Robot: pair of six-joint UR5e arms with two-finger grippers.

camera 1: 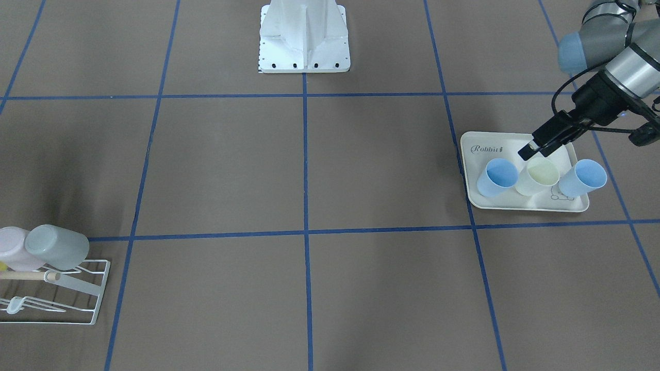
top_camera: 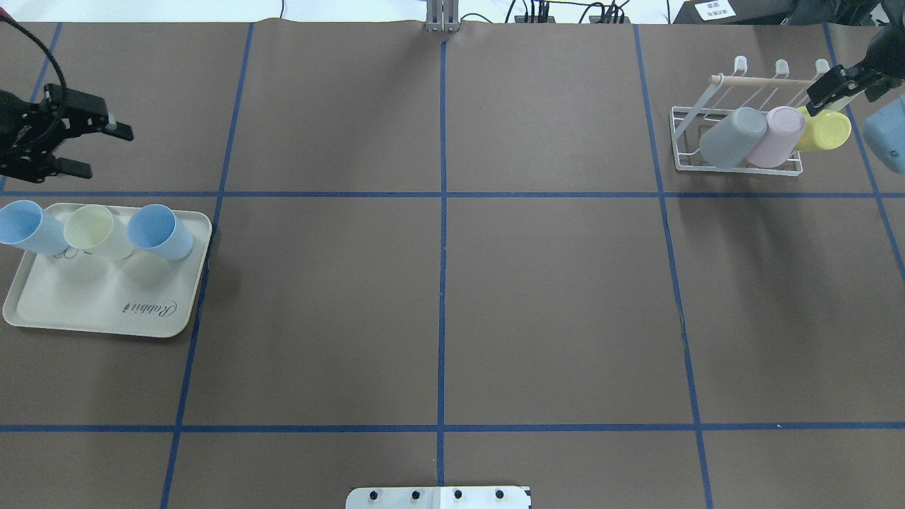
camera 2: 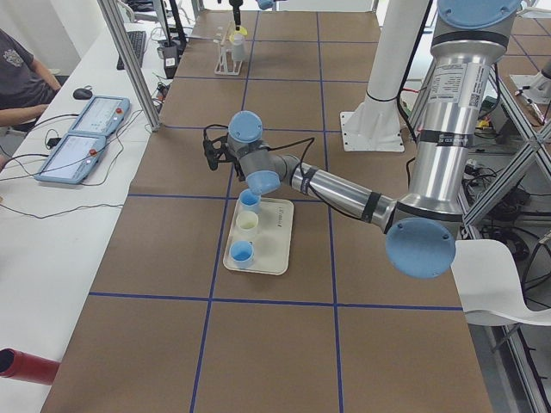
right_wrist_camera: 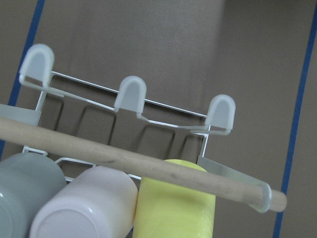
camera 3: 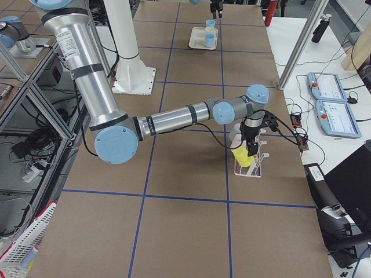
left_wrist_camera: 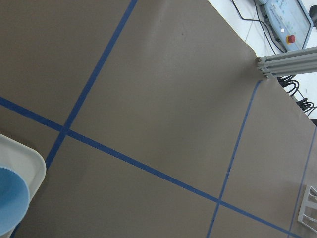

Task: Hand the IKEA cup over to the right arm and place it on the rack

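Hovering above the far rim of the cream cup (camera 1: 539, 175), the left gripper (camera 1: 536, 149) is shown in the front-facing view with fingers spread and nothing held. The cup stands upright between 2 blue cups (camera 1: 497, 176) on the rabbit-print tray (camera 1: 510, 140). The rack (camera 1: 98, 293) is set well apart at the opposite table end, carrying a grey cup (camera 1: 59, 247) and a pink cup (camera 1: 13, 250).

In the overhead view the right gripper (top_camera: 831, 92) is seen at the rack's outer end, just beside a yellow cup (top_camera: 827, 131). It is spread, not pinching.

In the right wrist view the yellow cup is seen lying under the wooden rod (right_wrist_camera: 124, 158), and 3 capped prongs (right_wrist_camera: 131, 94) behind it stand bare.

The cream cup is judged light, stiff and smooth, so somewhat slippery. A pinch across its rim wall is suggested. Both neighbours crowd it, so only an approach from above is left open. The wide bare table middle is judged ample for the hand-over.
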